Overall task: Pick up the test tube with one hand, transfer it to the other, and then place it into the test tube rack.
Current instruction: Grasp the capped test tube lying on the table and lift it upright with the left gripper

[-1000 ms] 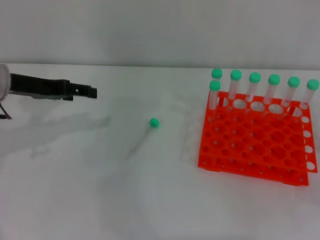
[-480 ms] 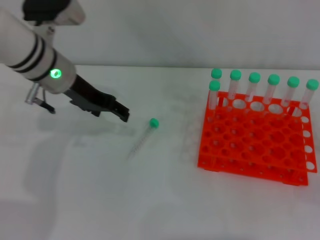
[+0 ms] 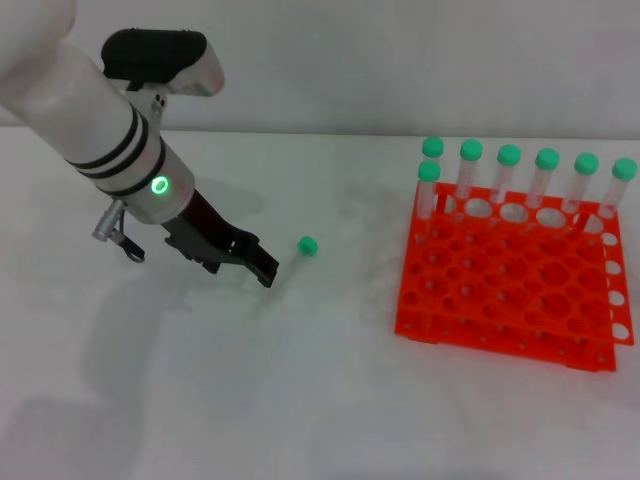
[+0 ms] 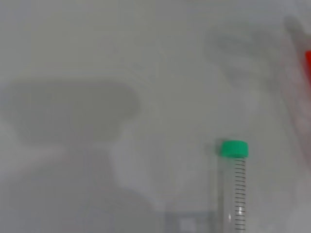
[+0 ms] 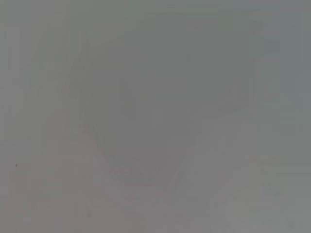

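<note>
The test tube (image 3: 306, 245) lies flat on the white table, green cap toward the back, its clear body running toward me and to the left. My left gripper (image 3: 262, 272), black on a silver-grey arm with a green light, hangs low right beside the tube's body, on its left. In the left wrist view the test tube (image 4: 233, 184) shows with its cap and printed scale. The orange-red test tube rack (image 3: 510, 295) stands to the right. My right gripper is out of view; the right wrist view shows only a blank grey surface.
Several green-capped tubes (image 3: 508, 175) stand upright in the rack's back row and left corner. A sliver of the rack (image 4: 308, 65) shows in the left wrist view. A white wall runs behind the table.
My left arm has swung in from the far left, coming down and to the right until its gripper is next to the lying tube. The tube and rack have not moved.
</note>
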Controlling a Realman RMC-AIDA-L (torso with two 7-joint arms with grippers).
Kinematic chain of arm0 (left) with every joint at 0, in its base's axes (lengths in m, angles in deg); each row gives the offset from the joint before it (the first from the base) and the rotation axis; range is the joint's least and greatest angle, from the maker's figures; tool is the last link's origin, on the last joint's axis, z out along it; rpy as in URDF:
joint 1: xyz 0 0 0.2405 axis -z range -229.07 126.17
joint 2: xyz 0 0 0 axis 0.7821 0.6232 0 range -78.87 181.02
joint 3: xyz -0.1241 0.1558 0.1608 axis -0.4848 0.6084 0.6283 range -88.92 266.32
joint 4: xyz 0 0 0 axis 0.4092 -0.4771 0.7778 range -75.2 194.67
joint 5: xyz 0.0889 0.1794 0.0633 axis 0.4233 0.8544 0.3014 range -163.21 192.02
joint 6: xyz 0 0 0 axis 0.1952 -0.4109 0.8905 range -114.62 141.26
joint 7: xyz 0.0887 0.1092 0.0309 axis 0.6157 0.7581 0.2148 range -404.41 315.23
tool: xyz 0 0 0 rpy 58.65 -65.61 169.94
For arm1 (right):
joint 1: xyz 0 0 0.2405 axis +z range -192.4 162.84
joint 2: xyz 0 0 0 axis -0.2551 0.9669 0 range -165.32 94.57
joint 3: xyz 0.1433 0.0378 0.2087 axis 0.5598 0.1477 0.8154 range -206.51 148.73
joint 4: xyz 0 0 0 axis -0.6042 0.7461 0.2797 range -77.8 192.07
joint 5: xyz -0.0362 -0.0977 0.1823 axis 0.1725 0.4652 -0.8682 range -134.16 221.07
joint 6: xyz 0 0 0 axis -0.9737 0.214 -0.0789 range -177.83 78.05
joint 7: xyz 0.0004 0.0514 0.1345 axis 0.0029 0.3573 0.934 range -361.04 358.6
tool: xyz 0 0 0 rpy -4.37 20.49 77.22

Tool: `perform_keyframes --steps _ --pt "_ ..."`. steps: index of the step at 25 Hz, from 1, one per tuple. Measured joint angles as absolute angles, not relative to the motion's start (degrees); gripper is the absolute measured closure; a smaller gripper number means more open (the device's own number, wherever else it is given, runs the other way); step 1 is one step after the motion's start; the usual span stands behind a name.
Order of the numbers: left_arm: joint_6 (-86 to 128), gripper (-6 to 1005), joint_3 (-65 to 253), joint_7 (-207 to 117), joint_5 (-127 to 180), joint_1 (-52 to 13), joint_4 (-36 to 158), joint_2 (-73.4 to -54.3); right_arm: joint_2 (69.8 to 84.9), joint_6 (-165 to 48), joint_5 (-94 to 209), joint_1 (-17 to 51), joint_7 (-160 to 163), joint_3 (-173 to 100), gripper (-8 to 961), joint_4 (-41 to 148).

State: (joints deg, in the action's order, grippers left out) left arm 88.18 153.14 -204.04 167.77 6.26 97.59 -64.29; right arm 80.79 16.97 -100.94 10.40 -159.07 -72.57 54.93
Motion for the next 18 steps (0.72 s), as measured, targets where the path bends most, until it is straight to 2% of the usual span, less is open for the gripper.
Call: perform_keyframes --steps 3,8,18 --pt "88.16 133 153.62 -203.96 167.82 6.38 97.52 -64.79 80.81 16.97 -100.94 10.49 -159.07 -72.57 113 54.94" --pt "88.09 270 154.93 -204.13 167.88 6.69 97.30 -64.93 80.82 16.97 -100.94 10.53 -159.07 -72.57 114 55.03" --pt "84.87 269 155.50 -203.73 169.33 7.00 95.29 -66.32 80.82 17.06 -101.11 10.68 -159.07 -72.05 114 55.43"
